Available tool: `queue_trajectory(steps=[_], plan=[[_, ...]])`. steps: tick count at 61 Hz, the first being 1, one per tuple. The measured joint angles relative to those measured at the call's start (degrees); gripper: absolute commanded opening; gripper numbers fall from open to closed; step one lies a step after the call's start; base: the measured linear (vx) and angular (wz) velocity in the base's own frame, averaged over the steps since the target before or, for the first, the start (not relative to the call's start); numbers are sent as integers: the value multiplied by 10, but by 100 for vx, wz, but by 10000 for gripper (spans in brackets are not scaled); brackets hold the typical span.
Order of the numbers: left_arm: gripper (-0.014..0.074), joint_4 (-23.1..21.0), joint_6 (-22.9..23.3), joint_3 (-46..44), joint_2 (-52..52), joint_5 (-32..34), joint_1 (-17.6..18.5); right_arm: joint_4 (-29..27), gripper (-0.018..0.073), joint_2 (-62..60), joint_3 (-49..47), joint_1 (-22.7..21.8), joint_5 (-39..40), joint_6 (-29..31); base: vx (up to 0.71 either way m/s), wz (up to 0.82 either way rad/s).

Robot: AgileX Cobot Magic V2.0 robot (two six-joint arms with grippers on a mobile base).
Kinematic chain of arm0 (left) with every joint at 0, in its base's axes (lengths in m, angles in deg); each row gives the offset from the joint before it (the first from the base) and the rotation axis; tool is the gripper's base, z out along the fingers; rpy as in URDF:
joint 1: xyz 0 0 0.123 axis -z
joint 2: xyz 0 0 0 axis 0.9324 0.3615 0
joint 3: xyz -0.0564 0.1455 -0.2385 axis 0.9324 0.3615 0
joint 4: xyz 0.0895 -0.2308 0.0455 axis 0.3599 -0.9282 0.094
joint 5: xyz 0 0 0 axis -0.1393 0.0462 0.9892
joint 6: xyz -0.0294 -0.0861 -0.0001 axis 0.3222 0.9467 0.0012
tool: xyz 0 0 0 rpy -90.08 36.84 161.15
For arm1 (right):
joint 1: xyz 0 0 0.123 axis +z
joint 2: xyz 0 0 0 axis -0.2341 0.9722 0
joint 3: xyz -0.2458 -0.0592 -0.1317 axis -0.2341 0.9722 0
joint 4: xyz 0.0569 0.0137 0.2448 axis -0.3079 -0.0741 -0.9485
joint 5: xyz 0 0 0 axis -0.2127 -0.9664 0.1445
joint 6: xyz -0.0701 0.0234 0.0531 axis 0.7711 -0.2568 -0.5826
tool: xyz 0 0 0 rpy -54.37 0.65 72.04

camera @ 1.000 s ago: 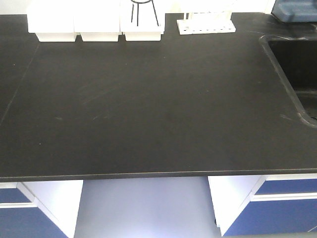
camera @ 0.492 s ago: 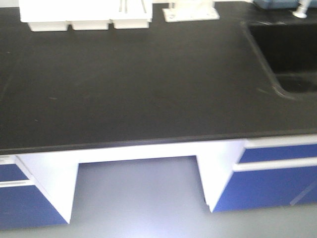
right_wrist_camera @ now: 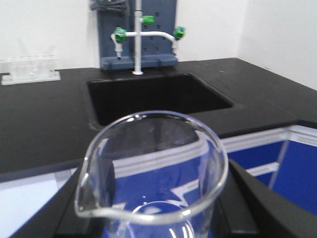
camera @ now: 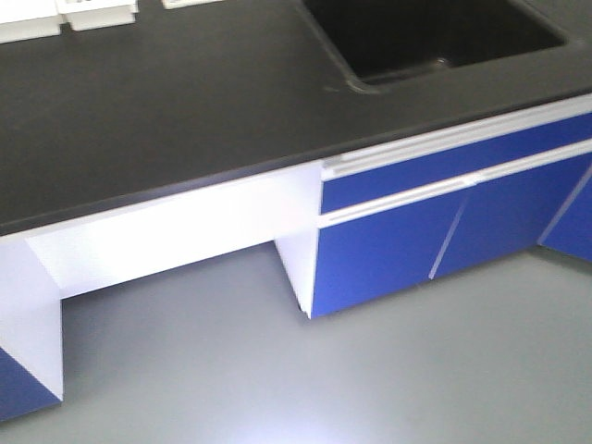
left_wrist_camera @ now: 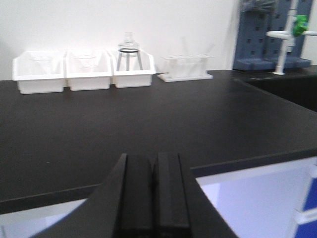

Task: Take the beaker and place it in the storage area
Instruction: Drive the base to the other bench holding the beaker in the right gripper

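In the right wrist view the beaker (right_wrist_camera: 151, 148), clear glass with its pour spout at the lower left of the rim, fills the foreground. My right gripper (right_wrist_camera: 157, 210) is shut on it, a black finger on each side, and holds it in the air in front of the bench edge. The left wrist view shows my left gripper (left_wrist_camera: 154, 159) shut with nothing between its pads, hovering just before the bench's front edge. The storage area is out of view.
A black benchtop (camera: 139, 102) with a sunken sink (camera: 425, 37) stands ahead, with a green-handled tap (right_wrist_camera: 143, 34) behind it. White bins (left_wrist_camera: 84, 69) and a test-tube rack (left_wrist_camera: 185, 67) line its back. Blue cabinets (camera: 444, 222) and grey floor (camera: 324, 370) lie below.
The front view has swung and drawn back: the benchtop slid up and left, the sink now sits at the top, and far more floor and blue cabinet show.
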Motion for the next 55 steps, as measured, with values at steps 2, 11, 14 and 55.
queue_trajectory(steps=[2,11,14,55], plan=[[-8,0,0,0,0,0,0,0,-3,0,0,0,0,0,-29,-43],[-8,0,0,0,0,0,0,0,-3,0,0,0,0,0,-27,-42],[-8,0,0,0,0,0,0,0,-3,0,0,0,0,0,-26,-43],[-8,0,0,0,0,0,6,0,-1,0,0,0,0,0,-20,-57]])
